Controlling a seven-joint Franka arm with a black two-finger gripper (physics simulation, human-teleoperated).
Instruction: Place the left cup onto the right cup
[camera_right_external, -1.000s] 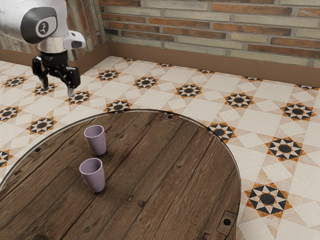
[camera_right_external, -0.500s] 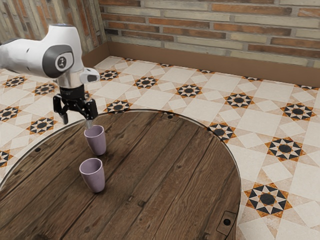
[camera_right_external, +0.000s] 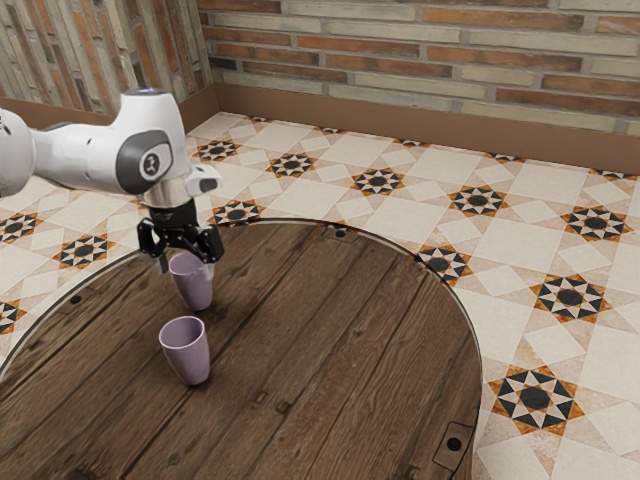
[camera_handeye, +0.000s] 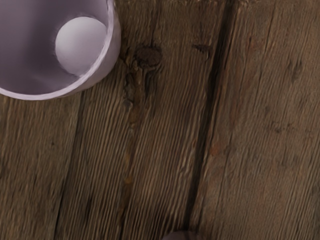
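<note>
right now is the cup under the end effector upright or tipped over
Upright. The far cup stands on its base on the table, mouth up, with the end effector straddling its rim.

On the table, the far cup stands under the hand, the near cup just before it.
</note>
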